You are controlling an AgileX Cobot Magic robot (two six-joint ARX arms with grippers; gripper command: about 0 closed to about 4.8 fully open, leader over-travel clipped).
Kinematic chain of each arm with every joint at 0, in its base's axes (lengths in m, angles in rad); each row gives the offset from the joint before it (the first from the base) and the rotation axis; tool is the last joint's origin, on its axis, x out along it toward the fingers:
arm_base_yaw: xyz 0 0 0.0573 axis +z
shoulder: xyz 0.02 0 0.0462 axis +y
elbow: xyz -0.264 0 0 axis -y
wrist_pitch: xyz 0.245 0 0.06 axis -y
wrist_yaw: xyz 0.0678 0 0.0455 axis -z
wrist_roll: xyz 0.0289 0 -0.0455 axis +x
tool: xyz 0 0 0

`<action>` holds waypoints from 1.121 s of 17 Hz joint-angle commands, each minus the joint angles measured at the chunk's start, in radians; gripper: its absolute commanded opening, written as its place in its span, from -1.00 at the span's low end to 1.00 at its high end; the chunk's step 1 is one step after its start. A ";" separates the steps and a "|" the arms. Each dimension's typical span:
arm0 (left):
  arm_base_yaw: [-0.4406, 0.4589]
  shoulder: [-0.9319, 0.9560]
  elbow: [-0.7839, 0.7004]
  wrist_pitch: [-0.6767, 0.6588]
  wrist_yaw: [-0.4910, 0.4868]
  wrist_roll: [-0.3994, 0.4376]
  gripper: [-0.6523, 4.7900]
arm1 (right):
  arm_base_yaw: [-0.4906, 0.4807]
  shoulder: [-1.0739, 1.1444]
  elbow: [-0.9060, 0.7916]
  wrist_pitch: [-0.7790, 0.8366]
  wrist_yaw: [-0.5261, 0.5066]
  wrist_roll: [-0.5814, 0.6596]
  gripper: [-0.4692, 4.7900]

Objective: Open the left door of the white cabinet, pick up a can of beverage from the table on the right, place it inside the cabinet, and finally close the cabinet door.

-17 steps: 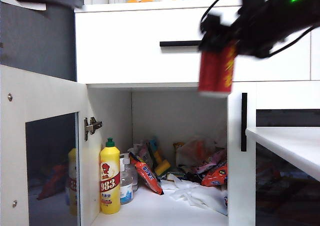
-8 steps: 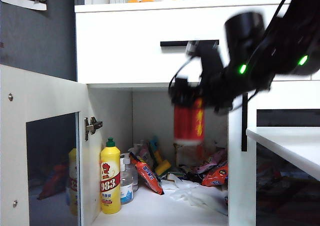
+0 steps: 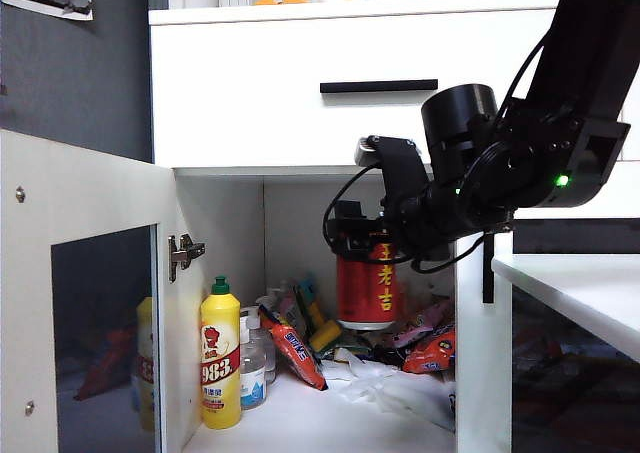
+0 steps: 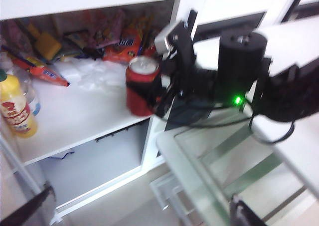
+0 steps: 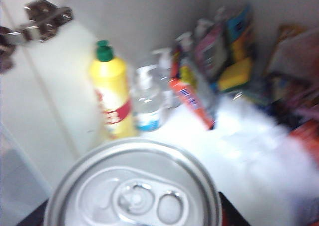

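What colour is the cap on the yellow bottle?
Green cap on the bottle, clearest in the exterior view.

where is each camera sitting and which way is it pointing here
Exterior view: low in front of the white cabinet, facing its open left door; the right arm's hand holds the can upright in the opening.
Left wrist view: raised, to the cabinet's left, looking down at the shelf; dark tips at the frame's lower edge are probably the left hand's, and the right arm with the can shows.
Right wrist view: directly above the can's lid, facing into the cabinet; the hand itself is barely visible.
Shared: all three show the can and the yellow bottle.
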 commanded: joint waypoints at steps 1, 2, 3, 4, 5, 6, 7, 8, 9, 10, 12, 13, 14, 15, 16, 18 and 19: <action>-0.001 -0.003 0.000 -0.002 -0.002 0.013 1.00 | 0.002 0.031 0.023 0.185 0.006 -0.033 0.46; -0.001 -0.002 0.000 -0.003 -0.002 0.019 1.00 | 0.002 0.064 0.061 0.157 -0.005 -0.034 0.46; -0.001 -0.003 0.000 -0.006 -0.004 0.042 1.00 | 0.002 0.086 0.085 0.147 -0.004 -0.034 0.46; -0.001 -0.003 0.000 -0.012 -0.010 0.047 1.00 | 0.002 0.107 0.112 0.135 -0.001 -0.034 0.46; -0.001 -0.002 0.000 -0.013 -0.010 0.047 1.00 | -0.006 0.117 0.135 0.124 -0.002 -0.033 0.46; -0.001 -0.002 -0.001 -0.014 -0.010 0.047 1.00 | -0.009 0.122 0.157 0.114 0.000 -0.034 0.46; -0.001 -0.002 -0.005 -0.011 -0.010 0.049 1.00 | -0.013 0.126 0.180 0.108 0.001 -0.034 0.46; -0.001 -0.002 -0.033 0.009 -0.010 0.049 1.00 | -0.016 0.144 0.231 0.098 0.002 -0.034 0.46; -0.001 -0.002 -0.052 0.013 -0.010 0.049 1.00 | -0.018 0.159 0.261 0.072 0.003 -0.041 0.46; -0.001 -0.002 -0.069 0.013 -0.010 0.046 1.00 | -0.023 0.175 0.288 0.035 0.002 -0.058 0.46; -0.001 -0.002 -0.083 0.012 -0.010 0.046 1.00 | -0.044 0.198 0.310 0.001 0.001 -0.064 0.46; -0.001 -0.002 -0.084 0.014 -0.010 0.047 1.00 | -0.058 0.208 0.309 0.005 0.002 -0.068 0.46; -0.001 -0.002 -0.086 0.023 -0.010 0.047 1.00 | -0.079 0.217 0.308 0.008 0.002 -0.067 0.46; -0.001 -0.001 -0.087 0.027 -0.010 0.050 1.00 | -0.098 0.225 0.309 0.019 0.000 -0.067 0.46; -0.001 0.001 -0.088 0.034 -0.010 0.050 1.00 | -0.120 0.243 0.310 0.055 -0.011 -0.067 0.46; -0.001 0.003 -0.114 0.094 -0.013 0.053 1.00 | -0.146 0.312 0.385 0.062 -0.078 -0.059 0.46; -0.001 0.004 -0.132 0.116 -0.027 0.048 1.00 | -0.146 0.335 0.423 0.061 -0.098 -0.059 0.46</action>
